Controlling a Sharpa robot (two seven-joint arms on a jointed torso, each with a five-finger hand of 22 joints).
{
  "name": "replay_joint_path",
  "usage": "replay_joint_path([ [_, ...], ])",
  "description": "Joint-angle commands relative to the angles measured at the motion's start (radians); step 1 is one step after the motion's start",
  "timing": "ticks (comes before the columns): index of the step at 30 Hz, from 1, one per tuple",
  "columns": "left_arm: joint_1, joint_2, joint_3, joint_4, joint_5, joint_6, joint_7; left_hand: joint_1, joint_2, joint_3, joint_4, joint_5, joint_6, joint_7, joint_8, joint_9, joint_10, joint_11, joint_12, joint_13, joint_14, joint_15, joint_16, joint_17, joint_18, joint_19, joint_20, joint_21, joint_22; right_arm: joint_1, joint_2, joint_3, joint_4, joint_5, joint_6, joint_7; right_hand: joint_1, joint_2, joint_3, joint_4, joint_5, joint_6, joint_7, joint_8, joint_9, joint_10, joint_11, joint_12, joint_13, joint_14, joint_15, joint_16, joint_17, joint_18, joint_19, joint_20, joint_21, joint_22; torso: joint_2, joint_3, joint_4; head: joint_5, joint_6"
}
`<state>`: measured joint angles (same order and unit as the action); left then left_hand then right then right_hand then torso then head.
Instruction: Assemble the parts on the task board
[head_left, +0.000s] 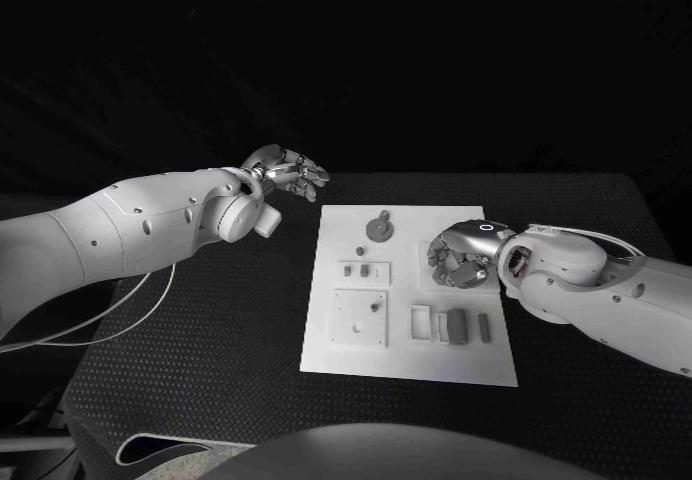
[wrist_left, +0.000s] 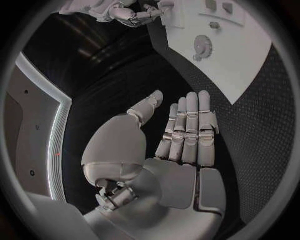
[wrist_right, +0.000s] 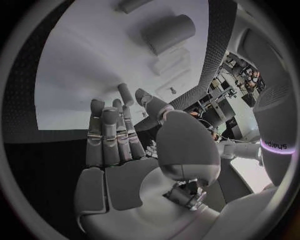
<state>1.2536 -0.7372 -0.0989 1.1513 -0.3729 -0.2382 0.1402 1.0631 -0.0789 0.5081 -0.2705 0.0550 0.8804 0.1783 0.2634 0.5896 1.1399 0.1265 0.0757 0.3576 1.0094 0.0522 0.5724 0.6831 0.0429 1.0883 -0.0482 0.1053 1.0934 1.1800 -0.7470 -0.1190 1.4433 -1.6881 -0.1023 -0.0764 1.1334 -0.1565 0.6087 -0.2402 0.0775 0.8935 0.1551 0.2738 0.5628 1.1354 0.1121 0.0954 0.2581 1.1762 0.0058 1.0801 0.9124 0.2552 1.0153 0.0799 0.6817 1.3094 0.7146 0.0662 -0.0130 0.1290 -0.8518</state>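
Right hand (head_left: 462, 262) hovers over the board (head_left: 411, 355) by its right edge, fingers side by side, empty. Left hand (head_left: 289, 172) is off the board's far-left corner, fingers straight, empty. Gear (head_left: 381, 228) sits far end, grey parts (head_left: 457, 326) near end. Looks like pre-grasp; next, reach for a part.

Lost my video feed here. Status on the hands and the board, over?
Left hand open, off the board's far-left corner. Right hand open, empty, over the board's right side. Gear and grey parts lie loose. Nothing blocking.
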Motion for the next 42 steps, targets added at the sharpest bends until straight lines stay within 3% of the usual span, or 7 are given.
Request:
replay_joint_path([
  [1, 0.001, 0.001, 0.001, 0.002, 0.006, 0.014, 0.010, -0.014, 0.000, -0.001, 0.007, -0.004, -0.007, -0.003, -0.006, -0.002, -0.008, 0.002, -0.001, -0.002, 0.008, 0.000, -0.007, 0.001, 0.019, 0.008, 0.002, -0.005, -0.001, -0.003, 0.006, 0.000, -0.003, -0.013, -0.006, 0.012, -0.004, 0.015, -0.001, -0.007, 0.002, 0.014, -0.001, 0.009, 0.000, 0.012, -0.003, 0.006, 0.007, 0.006, -0.008, 0.007, -0.004, 0.007, 0.007, -0.007, 0.007, 0.020, 0.000, -0.0005, 0.0000, 0.002, -0.001],
  [14, 0.001, 0.000, 0.001, 0.002, 0.006, 0.025, 0.007, -0.013, 0.003, 0.002, 0.010, -0.003, -0.009, -0.003, -0.006, -0.002, -0.010, 0.003, -0.002, -0.003, 0.007, 0.000, -0.009, 0.003, 0.019, 0.008, 0.002, -0.007, -0.001, -0.005, 0.014, -0.004, -0.017, -0.024, 0.001, 0.007, -0.010, 0.054, 0.003, -0.021, 0.002, 0.050, -0.010, 0.019, -0.003, 0.046, -0.016, 0.017, 0.031, 0.019, -0.021, 0.015, -0.019, 0.007, 0.017, -0.014, 0.014, 0.019, 0.000, 0.0002, -0.0013, 0.005, -0.006],
  [25, 0.001, 0.002, 0.001, 0.000, 0.006, 0.029, 0.003, -0.016, 0.003, 0.001, 0.013, -0.003, -0.011, -0.002, -0.007, -0.003, -0.012, 0.004, -0.002, -0.003, 0.006, 0.001, -0.012, 0.004, 0.019, 0.007, 0.002, -0.009, -0.001, -0.006, 0.015, -0.005, -0.036, -0.042, -0.005, -0.008, 0.005, 0.109, 0.013, -0.049, 0.003, 0.064, -0.015, 0.019, -0.007, 0.055, -0.020, 0.013, 0.046, 0.021, -0.025, 0.019, -0.028, 0.007, 0.016, -0.016, 0.015, 0.019, -0.001, 0.0009, -0.0009, 0.004, -0.008],
  [34, 0.001, 0.002, 0.001, 0.001, 0.006, 0.031, 0.002, -0.018, 0.003, 0.001, 0.015, -0.003, -0.012, -0.001, -0.008, -0.003, -0.014, 0.004, -0.003, -0.004, 0.006, 0.001, -0.013, 0.005, 0.019, 0.007, 0.002, -0.010, -0.001, -0.006, 0.015, -0.005, -0.039, -0.045, -0.002, -0.010, 0.006, 0.117, 0.014, -0.050, 0.003, 0.065, -0.015, 0.018, -0.009, 0.056, -0.021, 0.011, 0.050, 0.022, -0.026, 0.021, -0.030, 0.007, 0.018, -0.016, 0.017, 0.019, -0.001, 0.0003, -0.0009, 0.004, -0.009],
  [39, 0.001, 0.002, 0.001, 0.003, 0.006, 0.031, 0.002, -0.019, 0.004, 0.001, 0.017, -0.003, -0.012, -0.001, -0.008, -0.003, -0.015, 0.005, -0.003, -0.004, 0.006, 0.002, -0.014, 0.006, 0.019, 0.007, 0.003, -0.011, -0.001, -0.008, 0.016, -0.005, -0.035, -0.050, -0.025, -0.004, 0.043, 0.140, 0.028, -0.053, 0.003, 0.084, -0.022, 0.027, -0.005, 0.080, -0.030, 0.020, 0.063, 0.033, -0.035, 0.028, -0.034, 0.007, 0.025, -0.023, 0.023, 0.020, -0.001, -0.0004, -0.0010, 0.005, -0.008],
  [41, 0.001, 0.002, 0.001, 0.002, 0.006, 0.031, 0.002, -0.020, 0.004, 0.001, 0.017, -0.003, -0.013, -0.001, -0.008, -0.003, -0.015, 0.005, -0.003, -0.004, 0.006, 0.002, -0.014, 0.006, 0.019, 0.007, 0.003, -0.011, -0.001, -0.009, 0.017, -0.005, -0.032, -0.049, -0.042, 0.000, 0.071, 0.110, 0.105, -0.026, 0.008, 0.104, -0.027, 0.033, -0.004, 0.104, -0.038, 0.028, 0.075, 0.050, -0.044, 0.034, -0.039, 0.007, 0.045, -0.024, 0.027, 0.017, 0.000, -0.0005, -0.0009, 0.005, -0.009],
  [42, 0.001, 0.002, 0.001, 0.002, 0.006, 0.031, 0.002, -0.020, 0.004, 0.001, 0.017, -0.003, -0.013, -0.001, -0.008, -0.003, -0.015, 0.005, -0.003, -0.004, 0.006, 0.002, -0.014, 0.006, 0.019, 0.007, 0.003, -0.011, -0.001, -0.010, 0.017, -0.005, -0.029, -0.048, -0.048, 0.001, 0.064, 0.109, 0.120, -0.028, 0.006, 0.107, -0.029, 0.033, -0.003, 0.108, -0.040, 0.029, 0.080, 0.055, -0.046, 0.035, -0.041, 0.007, 0.051, -0.026, 0.029, 0.017, 0.000, -0.0002, -0.0008, 0.005, -0.009],
])
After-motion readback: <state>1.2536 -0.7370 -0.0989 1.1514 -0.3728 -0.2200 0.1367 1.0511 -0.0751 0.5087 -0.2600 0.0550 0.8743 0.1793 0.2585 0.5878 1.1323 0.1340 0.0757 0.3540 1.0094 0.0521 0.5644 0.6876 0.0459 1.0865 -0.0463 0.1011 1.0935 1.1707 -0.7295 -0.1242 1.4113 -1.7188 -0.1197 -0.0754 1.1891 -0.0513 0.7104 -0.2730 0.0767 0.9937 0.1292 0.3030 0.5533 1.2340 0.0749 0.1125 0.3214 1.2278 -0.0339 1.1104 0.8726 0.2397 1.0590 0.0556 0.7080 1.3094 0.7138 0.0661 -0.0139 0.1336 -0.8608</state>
